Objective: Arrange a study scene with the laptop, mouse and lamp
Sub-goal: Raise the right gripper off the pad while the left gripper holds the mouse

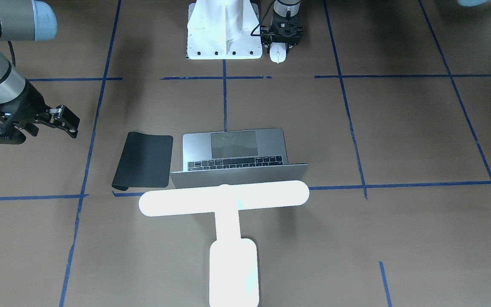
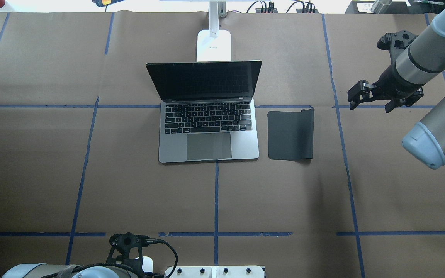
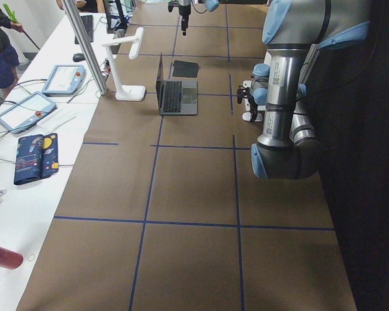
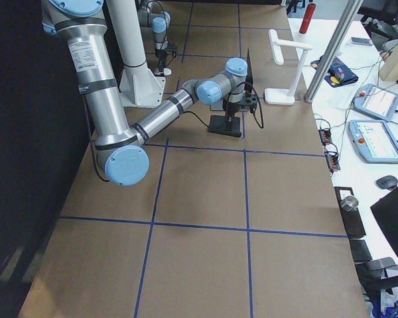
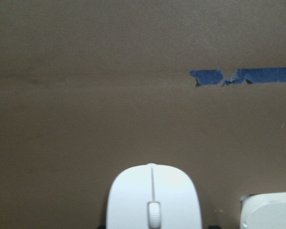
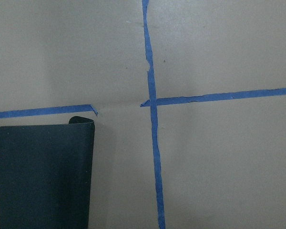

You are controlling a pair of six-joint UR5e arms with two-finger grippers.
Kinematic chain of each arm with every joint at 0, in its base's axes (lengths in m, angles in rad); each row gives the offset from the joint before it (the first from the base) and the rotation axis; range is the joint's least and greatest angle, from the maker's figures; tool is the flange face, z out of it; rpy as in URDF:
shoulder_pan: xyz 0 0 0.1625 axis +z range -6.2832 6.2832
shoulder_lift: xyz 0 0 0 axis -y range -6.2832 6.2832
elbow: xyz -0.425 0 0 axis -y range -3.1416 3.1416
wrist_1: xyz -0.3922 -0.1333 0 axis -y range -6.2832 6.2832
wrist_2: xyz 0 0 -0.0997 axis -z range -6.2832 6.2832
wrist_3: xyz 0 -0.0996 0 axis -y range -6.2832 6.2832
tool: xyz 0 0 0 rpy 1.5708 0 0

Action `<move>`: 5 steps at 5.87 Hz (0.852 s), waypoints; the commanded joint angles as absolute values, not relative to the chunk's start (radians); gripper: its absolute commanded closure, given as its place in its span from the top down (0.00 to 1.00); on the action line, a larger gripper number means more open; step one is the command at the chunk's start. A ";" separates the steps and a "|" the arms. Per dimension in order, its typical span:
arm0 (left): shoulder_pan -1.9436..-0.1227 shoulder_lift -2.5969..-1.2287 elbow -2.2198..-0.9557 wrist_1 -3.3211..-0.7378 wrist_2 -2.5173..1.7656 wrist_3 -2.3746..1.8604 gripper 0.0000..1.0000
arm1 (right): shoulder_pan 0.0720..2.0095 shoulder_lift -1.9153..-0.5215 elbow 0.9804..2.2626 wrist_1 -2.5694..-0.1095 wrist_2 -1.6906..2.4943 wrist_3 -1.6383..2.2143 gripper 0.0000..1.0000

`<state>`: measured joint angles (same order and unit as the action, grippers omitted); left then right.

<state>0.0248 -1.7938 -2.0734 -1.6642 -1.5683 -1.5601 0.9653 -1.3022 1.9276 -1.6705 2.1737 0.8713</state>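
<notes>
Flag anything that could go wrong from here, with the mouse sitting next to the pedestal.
1. The mouse lies close beside the white pedestal, under the left pincer. A grasp there could knock the pedestal, and the glossy shell may slip.
2. If it goes to the black mat, the left arm must pass the open laptop and the right pincer near the mat, both possible collision spots.
3. The mat's far corner curls up, so a mouse set there might rock.
</notes>
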 commanded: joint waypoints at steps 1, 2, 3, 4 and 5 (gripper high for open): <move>0.006 -1.793 -2.095 -1.658 -1.572 -1.555 0.09 | 0.963 -1.301 1.927 -1.671 2.174 0.871 1.00; -0.015 -1.789 -2.146 -1.635 -1.572 -1.555 0.08 | 0.965 -1.302 1.930 -1.671 2.174 0.871 1.00; -0.068 -1.796 -2.192 -1.533 -1.604 -1.552 0.08 | 0.968 -1.314 1.945 -1.669 2.175 0.871 1.00; -0.151 -1.880 -2.187 -1.499 -1.655 -1.513 0.08 | 0.968 -1.394 2.013 -1.666 2.175 0.829 1.00; -0.194 -1.973 -2.121 -1.500 -1.655 -1.461 0.08 | 0.972 -1.460 2.054 -1.658 2.175 0.793 1.00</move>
